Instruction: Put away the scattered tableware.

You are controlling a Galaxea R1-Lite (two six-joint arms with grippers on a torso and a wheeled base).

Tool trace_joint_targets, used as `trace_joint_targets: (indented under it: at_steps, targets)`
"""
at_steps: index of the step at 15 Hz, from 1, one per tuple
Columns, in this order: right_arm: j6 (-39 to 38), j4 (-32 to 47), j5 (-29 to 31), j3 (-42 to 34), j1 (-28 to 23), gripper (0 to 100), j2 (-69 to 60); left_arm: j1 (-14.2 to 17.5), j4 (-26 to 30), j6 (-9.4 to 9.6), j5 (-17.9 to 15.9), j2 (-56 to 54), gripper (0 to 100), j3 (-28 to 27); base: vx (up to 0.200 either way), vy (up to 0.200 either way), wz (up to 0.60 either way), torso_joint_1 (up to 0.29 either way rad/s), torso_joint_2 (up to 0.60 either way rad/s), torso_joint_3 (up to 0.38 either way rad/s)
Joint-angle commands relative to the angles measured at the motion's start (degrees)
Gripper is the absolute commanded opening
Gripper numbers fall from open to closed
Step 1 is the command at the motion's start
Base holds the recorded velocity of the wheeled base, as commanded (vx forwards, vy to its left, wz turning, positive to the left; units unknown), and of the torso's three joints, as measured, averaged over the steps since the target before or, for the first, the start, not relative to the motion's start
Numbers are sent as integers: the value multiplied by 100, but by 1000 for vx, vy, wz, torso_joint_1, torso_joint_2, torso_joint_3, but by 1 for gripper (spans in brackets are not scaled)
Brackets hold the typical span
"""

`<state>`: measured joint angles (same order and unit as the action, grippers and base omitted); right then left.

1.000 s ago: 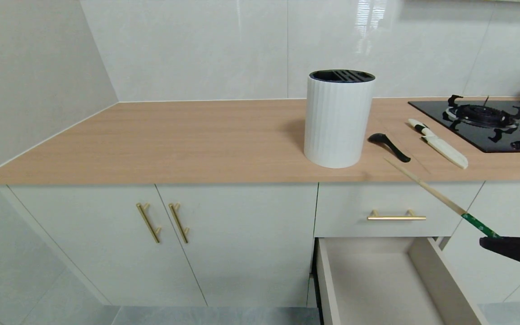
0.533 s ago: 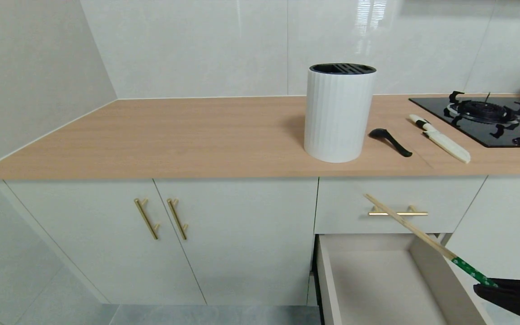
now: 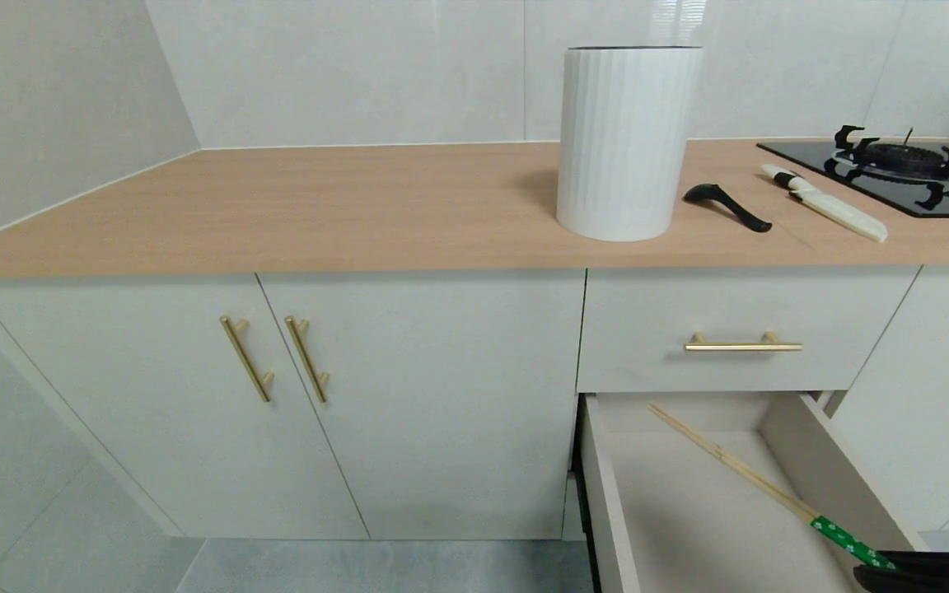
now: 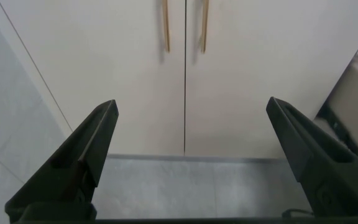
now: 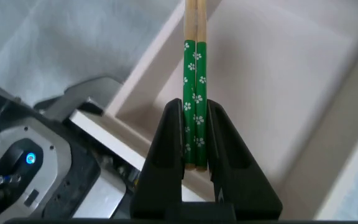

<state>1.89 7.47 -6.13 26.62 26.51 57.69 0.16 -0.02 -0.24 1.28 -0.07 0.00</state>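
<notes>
Got a pair of chopsticks [image 3: 738, 471] pinched tight by the green flowered ends in the right end effector [image 5: 195, 118], tips aimed toward 11 o'clock over the open drawer [image 3: 820, 461], down at 5 o'clock in the head view. Got the left end effector [image 4: 191, 106] spread wide with nothing in it, facing the cabinet doors [image 4: 185, 62].

Reckon a few ways to botch this:
- Let go with the sticks slanted like that and probably get a bounce, a roll apart, maybe a clatter out over the front.
- Drift toward 3 o'clock and risk clipping the drawer's side wall.
- Hold only the very ends and expect some pivoting or scissoring on any bump.

Hard to call from here:
- Can't tell whether the tips touch the drawer floor or hang just above it.
- Can't see the drawer's front, cut off at the bottom edge.
- Can't see inside the white holder [image 3: 624, 144].

Not yet put away: black spoon [image 3: 726, 206] and knife [image 3: 825, 212], lying on the counter [image 3: 318, 206] at 3 o'clock of the holder.
</notes>
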Motion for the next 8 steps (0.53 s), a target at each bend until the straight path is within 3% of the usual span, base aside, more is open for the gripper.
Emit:
trace_joint_targets:
  at_steps: [1,4,8]
  targets:
    - [-4,-167,-2,-140,3,0,393,2,2,-2,4,7,100,0,0,0,0,-105,447,330]
    - [-4,-730,-2,-430,3,0,735,2,2,-2,4,7,100,0,0,0,0,-79,382,297]
    - [-31,-853,33,-377,-6,0,1034,2,2,-2,4,7,100,0,0,0,0,-12,58,52]
